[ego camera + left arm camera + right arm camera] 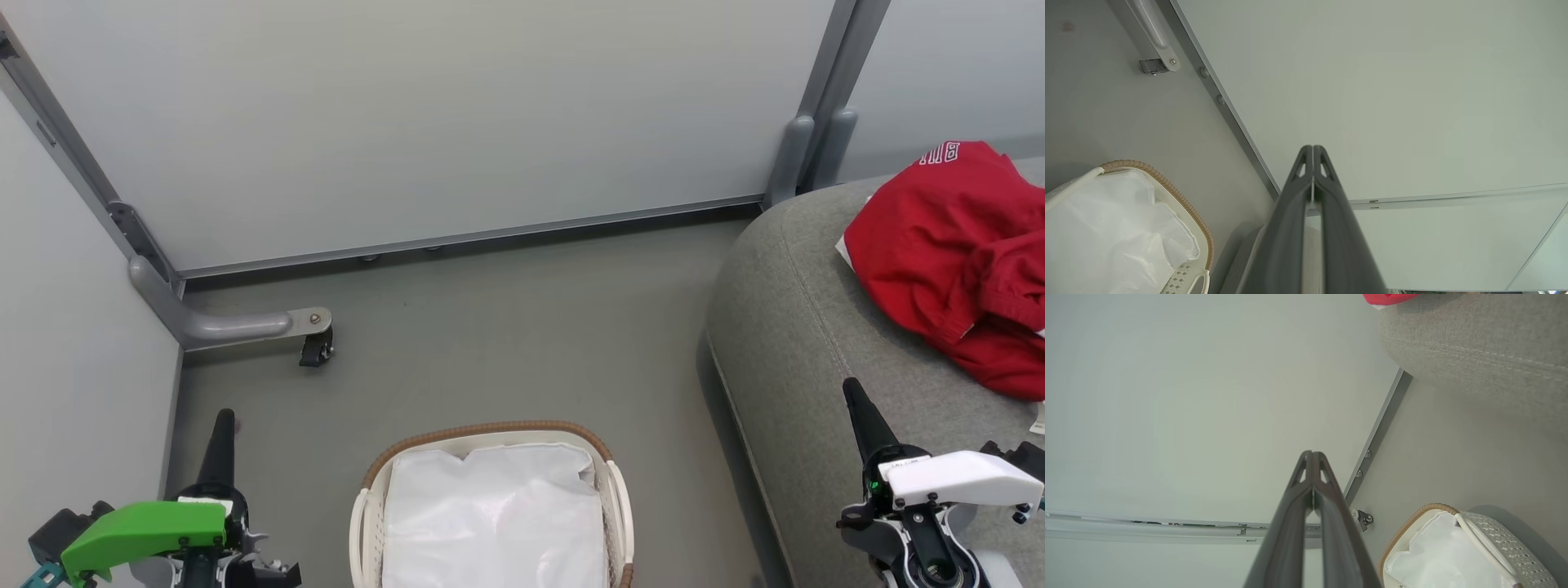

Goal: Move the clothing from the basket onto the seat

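The red clothing lies crumpled on the grey seat at the right; a red edge of the clothing also peeks over the seat in the right wrist view. The white basket with its brown rim stands on the floor at bottom centre, holding just its white liner; the basket and basket appear in both wrist views. My left gripper is shut and empty, left of the basket. My right gripper is shut and empty over the seat's front. Both grippers show fingers pressed together.
Pale partition panels stand behind and at the left, with a grey foot and castor on the grey floor. A post stands where the panels meet, by the seat's back corner.
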`<state>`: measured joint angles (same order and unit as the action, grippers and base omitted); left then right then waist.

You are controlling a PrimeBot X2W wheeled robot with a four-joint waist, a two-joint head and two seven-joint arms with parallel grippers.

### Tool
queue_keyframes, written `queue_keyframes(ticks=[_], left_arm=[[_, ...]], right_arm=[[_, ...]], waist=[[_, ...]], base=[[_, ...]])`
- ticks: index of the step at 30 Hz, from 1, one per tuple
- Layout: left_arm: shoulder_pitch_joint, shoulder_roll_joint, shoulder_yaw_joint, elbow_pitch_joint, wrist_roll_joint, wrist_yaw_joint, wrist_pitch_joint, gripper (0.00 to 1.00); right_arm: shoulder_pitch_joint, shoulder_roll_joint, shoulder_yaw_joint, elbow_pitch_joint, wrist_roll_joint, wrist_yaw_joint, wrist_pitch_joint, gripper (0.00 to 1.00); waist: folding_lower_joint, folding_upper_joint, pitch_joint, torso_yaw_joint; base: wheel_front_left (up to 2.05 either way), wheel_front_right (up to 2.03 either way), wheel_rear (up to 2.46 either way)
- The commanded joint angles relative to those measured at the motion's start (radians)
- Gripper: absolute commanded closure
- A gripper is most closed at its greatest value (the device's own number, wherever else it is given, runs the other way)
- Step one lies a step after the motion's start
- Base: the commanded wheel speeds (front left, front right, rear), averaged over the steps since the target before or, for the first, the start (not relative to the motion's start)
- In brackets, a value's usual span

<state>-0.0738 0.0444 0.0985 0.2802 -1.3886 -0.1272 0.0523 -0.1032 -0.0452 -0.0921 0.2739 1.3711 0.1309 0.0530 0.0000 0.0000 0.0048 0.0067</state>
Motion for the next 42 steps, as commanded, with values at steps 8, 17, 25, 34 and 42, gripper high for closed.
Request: queue_keyframes(ticks=[8,17,25,34,42], left_arm=[[-0.028,0.008,0.009,-0.017,-0.075,-0.005,0.021,1.0],[-0.033,0.008,0.013,-0.026,-0.137,-0.005,0.04,1.0],[-0.04,0.009,0.016,-0.033,-0.188,-0.006,0.053,1.0],[-0.04,0.009,0.017,-0.037,-0.226,-0.006,0.066,1.0],[-0.04,0.009,0.017,-0.037,-0.226,-0.006,0.065,1.0]], right_arm=[[-0.009,-0.007,-0.01,-0.016,0.079,0.0,0.021,1.0],[-0.009,-0.007,-0.016,-0.023,0.147,0.0,0.039,1.0],[-0.008,-0.007,-0.02,-0.028,0.202,0.0,0.053,1.0],[-0.008,-0.008,-0.024,-0.032,0.243,0.0,0.065,1.0],[-0.008,-0.008,-0.024,-0.032,0.243,0.0,0.065,1.0]], waist=[[0.0,0.0,0.0,-0.002],[0.0,0.0,-0.001,-0.004],[0.0,0.0,-0.001,-0.005],[0.0,0.0,-0.002,-0.007],[0.0,0.0,-0.002,-0.007]], base=[[0.0,0.0,0.0],[0.0,0.0,0.0],[0.0,0.0,0.0],[0.0,0.0,0.0],[0.0,0.0,0.0]])
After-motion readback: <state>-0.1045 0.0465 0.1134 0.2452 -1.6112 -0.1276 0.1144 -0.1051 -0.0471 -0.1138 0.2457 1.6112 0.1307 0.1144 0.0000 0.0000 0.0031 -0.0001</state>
